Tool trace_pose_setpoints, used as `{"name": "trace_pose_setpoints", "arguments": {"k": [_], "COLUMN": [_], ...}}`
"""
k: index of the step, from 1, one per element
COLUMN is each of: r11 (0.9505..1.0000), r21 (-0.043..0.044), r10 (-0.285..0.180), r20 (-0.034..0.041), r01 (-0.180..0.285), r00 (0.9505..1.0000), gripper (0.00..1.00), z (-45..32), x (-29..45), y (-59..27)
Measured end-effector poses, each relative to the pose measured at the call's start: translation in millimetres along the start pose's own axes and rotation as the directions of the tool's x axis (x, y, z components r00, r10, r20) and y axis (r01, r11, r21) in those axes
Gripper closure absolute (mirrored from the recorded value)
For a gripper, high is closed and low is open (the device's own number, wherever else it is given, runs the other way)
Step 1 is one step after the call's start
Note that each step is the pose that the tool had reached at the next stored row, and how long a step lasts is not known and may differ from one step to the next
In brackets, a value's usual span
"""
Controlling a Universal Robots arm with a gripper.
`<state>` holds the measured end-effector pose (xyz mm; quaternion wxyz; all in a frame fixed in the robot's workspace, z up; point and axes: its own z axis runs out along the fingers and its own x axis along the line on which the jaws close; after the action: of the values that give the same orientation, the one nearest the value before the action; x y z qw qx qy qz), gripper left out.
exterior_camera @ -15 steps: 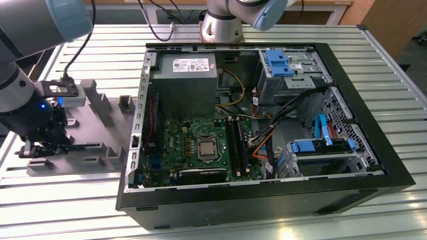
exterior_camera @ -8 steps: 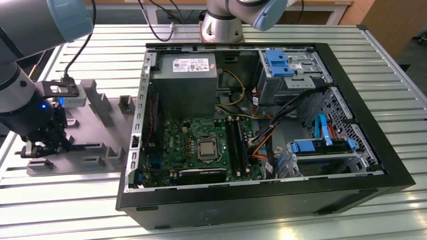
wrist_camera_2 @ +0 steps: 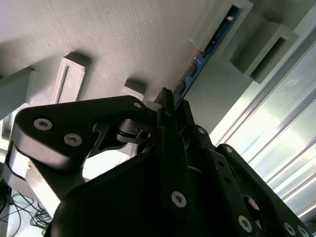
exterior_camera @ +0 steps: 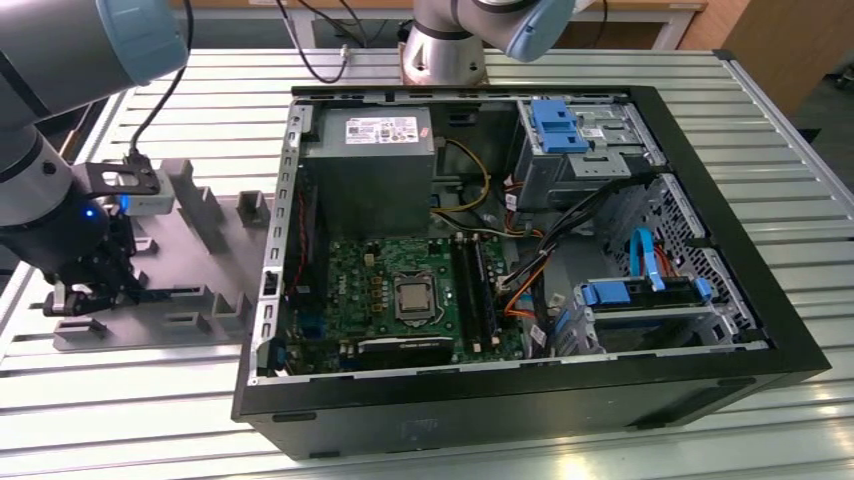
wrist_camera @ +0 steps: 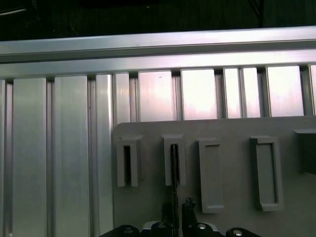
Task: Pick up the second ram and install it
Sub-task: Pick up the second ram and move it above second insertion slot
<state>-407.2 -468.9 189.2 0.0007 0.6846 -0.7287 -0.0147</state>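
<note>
The second ram stands on edge in a slot of the grey holder, beside the computer case on the surface. The claw straddles its near end, though I cannot tell whether it is pinching.

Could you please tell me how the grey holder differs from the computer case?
The grey holder is pale and low, with the claw over it and the second ram standing in it; the computer case is black, tall and open, showing the motherboard. Both rest on the slatted table.
</note>
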Motion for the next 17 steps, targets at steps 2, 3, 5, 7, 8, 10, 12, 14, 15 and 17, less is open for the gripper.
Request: {"name": "trace_pose_setpoints", "arguments": {"k": [2,3,5,7,8,10,12,14,15,17], "r11": [1.0000,1.0000,1.0000,1.0000,1.0000,1.0000,0.9999,0.9992,0.9984,0.9959], "r21": [-0.0001,0.0000,0.0000,-0.0001,-0.0001,-0.0002,-0.0004,-0.0011,-0.0015,-0.0022], "r10": [0.000,0.000,0.000,0.000,0.000,0.000,-0.011,-0.039,-0.056,-0.091], "r20": [0.0000,0.0001,0.0000,0.0000,-0.0001,-0.0002,-0.0003,-0.0011,-0.0015,-0.0022], "r01": [0.000,0.000,0.000,0.000,0.000,0.000,0.011,0.039,0.056,0.091], "r00": [1.0000,1.0000,1.0000,1.0000,1.0000,1.0000,0.9999,0.9992,0.9984,0.9959], "gripper": [0.78,0.78,0.78,0.79,0.86,0.86,0.86,0.86,0.86,0.86], "z": [0.1,0.2,0.2,0.2,0.2,0.4,0.9,1.1,1.3,1.7], "x": [0.0,0.0,0.0,0.0,0.0,0.0,0.5,0.5,0.5,0.5], "y": [-0.2,-0.3,-0.3,-0.3,-0.3,-0.3,-0.4,-0.4,-0.3,-0.3]}}
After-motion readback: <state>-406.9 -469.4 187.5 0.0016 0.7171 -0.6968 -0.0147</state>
